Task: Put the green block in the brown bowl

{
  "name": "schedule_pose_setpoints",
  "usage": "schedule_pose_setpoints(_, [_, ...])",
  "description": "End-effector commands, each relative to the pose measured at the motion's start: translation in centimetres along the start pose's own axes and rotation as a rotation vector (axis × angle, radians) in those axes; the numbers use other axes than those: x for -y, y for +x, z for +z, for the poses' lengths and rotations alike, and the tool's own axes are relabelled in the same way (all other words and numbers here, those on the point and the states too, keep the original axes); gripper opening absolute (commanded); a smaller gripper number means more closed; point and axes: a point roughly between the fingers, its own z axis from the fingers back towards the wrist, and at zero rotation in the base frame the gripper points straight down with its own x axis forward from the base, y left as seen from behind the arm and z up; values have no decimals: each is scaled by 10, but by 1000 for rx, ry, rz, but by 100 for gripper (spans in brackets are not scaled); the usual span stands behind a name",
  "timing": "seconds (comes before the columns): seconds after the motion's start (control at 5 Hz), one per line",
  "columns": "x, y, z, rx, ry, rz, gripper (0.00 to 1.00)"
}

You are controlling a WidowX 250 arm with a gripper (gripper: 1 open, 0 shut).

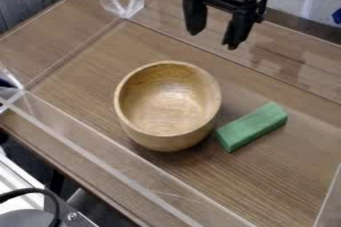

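Note:
The brown bowl [168,105] stands upright in the middle of the wooden table, light tan with thick walls and nothing inside. Just to its right lies the green block [252,126], a flat bar angled up to the right, close to the bowl's wall. My gripper [214,30] hangs at the top of the view, above and behind both, pointing down. Its two black fingers stand apart, open, with nothing between them.
Clear plastic walls [80,47] fence the table on all sides, with a folded corner piece [126,4] at the back left. A dark cable and frame [34,209] show at the bottom left, outside the fence.

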Motion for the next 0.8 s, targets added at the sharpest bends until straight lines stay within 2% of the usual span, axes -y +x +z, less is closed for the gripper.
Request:
schedule_pose_setpoints(0.0, [11,-2,-2,4,-15,-50,100])
schedule_pose_setpoints(0.2, [29,-9,-5,22,-43,-149,100])
schedule_pose_setpoints(0.6, [67,-17,-27,-8,-28,-240,100])
